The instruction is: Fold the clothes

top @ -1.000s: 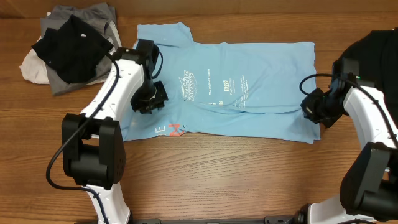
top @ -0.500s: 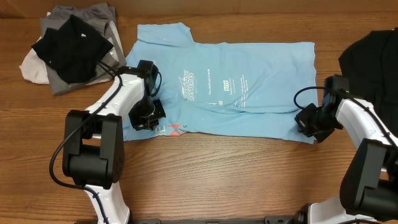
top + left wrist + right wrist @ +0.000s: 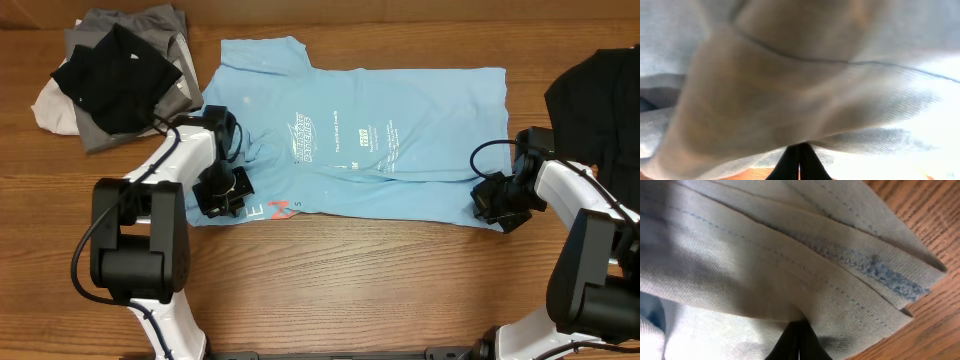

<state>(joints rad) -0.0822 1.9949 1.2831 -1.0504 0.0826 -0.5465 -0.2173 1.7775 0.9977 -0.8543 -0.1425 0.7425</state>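
Observation:
The light sky-blue T-shirt (image 3: 400, 150) with printed lettering lies spread across the middle of the table, its near part folded over. My left gripper (image 3: 222, 192) is at the shirt's near-left edge, and the cloth puckers around it. In the left wrist view the gripper (image 3: 799, 150) is shut, with blue cloth (image 3: 840, 75) draped over its tips. My right gripper (image 3: 497, 203) is at the shirt's near-right corner. In the right wrist view it (image 3: 799, 330) is shut on the layered hem (image 3: 765, 255).
A pile of black, grey and white shirts (image 3: 115, 75) lies at the back left. A black garment (image 3: 600, 80) lies at the back right, close to my right arm. Bare wooden table (image 3: 380, 280) runs along the front.
My left gripper has moved toward the front and left, along the shirt's near-left edge. My right gripper has moved slightly forward and left to the near-right corner. The cloth bunches near the left gripper.

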